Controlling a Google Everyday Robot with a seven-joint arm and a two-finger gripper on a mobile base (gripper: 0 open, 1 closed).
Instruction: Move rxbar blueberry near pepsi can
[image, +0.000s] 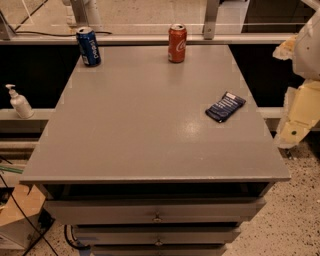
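Note:
The rxbar blueberry (225, 106), a flat dark navy bar with pale lettering, lies on the right side of the grey table (150, 130), near the right edge. The pepsi can (88, 46) stands upright at the table's far left corner. My gripper (296, 120), pale yellow and white, hangs off the right side of the table, to the right of the bar and apart from it. It holds nothing that I can see.
A red cola can (177, 43) stands upright at the far middle of the table. A white pump bottle (19, 101) stands on a ledge left of the table. Drawers (157, 212) sit below the front edge.

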